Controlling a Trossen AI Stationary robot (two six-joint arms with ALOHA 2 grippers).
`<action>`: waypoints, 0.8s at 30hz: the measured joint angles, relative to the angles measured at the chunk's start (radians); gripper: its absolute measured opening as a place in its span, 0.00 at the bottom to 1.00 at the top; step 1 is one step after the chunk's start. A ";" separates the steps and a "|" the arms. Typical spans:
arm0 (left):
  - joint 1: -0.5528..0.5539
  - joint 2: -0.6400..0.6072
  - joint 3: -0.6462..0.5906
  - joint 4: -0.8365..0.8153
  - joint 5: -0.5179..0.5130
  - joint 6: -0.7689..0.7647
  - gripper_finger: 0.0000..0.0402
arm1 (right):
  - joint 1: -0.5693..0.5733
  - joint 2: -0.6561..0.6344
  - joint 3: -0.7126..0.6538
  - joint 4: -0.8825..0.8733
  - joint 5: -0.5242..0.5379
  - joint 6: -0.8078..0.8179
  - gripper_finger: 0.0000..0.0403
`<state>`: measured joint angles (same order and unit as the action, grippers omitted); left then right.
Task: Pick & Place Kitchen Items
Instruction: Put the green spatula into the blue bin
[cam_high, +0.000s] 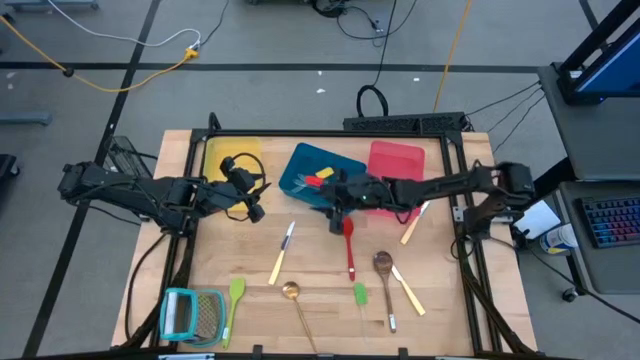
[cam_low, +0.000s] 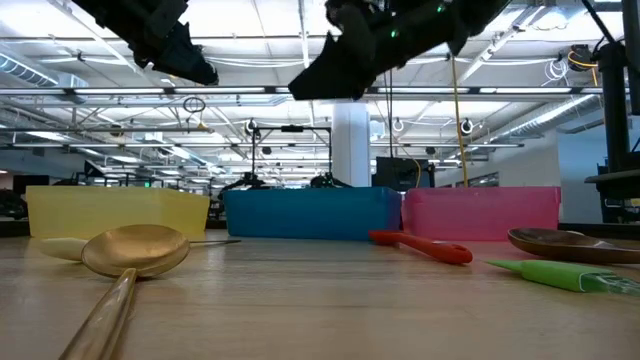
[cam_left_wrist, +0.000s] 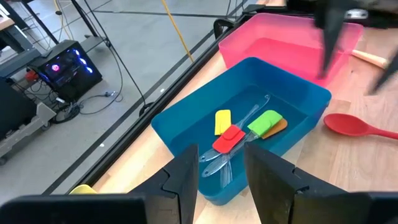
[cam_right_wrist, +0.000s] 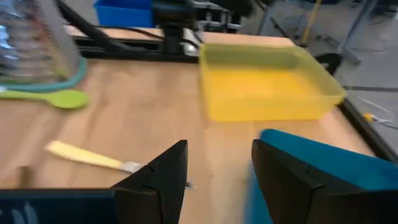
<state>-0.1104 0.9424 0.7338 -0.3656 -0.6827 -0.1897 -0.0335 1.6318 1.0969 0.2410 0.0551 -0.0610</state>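
My left gripper (cam_high: 254, 200) hovers open over the table between the yellow tray (cam_high: 232, 158) and the blue tray (cam_high: 318, 172). My right gripper (cam_high: 332, 203) hangs open above the near edge of the blue tray, empty (cam_right_wrist: 217, 168). Inside the blue tray lie small yellow, red, green and orange tools (cam_left_wrist: 239, 130). On the table lie a red spoon (cam_high: 349, 245), a cream-handled knife (cam_high: 283, 252), a brass spoon (cam_high: 295, 300), two green spatulas (cam_high: 237, 298) (cam_high: 360, 296), a wooden spoon (cam_high: 383, 265) and a second cream-handled knife (cam_high: 405, 290).
The red tray (cam_high: 395, 160) stands right of the blue one at the table's far side. A teal-framed grater (cam_high: 190, 315) lies at the near left corner. A pale wooden handle (cam_high: 414, 224) lies under my right arm. Black frame rails border the table.
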 joint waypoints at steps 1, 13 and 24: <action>0.000 0.000 0.000 0.000 0.000 0.000 0.33 | 0.014 -0.006 0.001 -0.014 0.000 0.011 0.43; 0.000 0.000 0.000 0.000 0.001 -0.002 0.33 | 0.152 -0.023 0.002 -0.276 0.000 0.154 0.43; 0.000 0.000 0.000 0.000 0.002 -0.002 0.33 | 0.263 -0.022 0.001 -0.447 0.000 0.360 0.43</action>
<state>-0.1107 0.9422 0.7338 -0.3656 -0.6804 -0.1913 0.2294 1.6096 1.0981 -0.2064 0.0551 0.2987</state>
